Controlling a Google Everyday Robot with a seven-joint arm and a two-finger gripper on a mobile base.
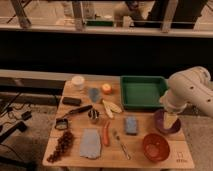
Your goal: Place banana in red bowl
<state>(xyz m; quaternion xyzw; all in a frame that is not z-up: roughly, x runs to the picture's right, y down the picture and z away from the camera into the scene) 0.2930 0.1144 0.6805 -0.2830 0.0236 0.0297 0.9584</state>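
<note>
While the banana (111, 106) lies mid-table, the gripper (170, 120) hangs over the purple bowl (159, 126).
How far it is open cannot be told; the red bowl (155, 146) sits nearby.

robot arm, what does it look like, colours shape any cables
The arm is cream-white, with thick, smooth, rounded segments and bulbous joints; no cables or markings show. Its gripper, pale cream too, is above the purple bowl.

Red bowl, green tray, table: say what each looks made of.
Red bowl: likely plastic or glazed ceramic, glossy inside with highlights. Green tray: probably moulded plastic, even matte colour. Table: looks like light wood, pale tan surface. The pincer hangs over the purple bowl.
</note>
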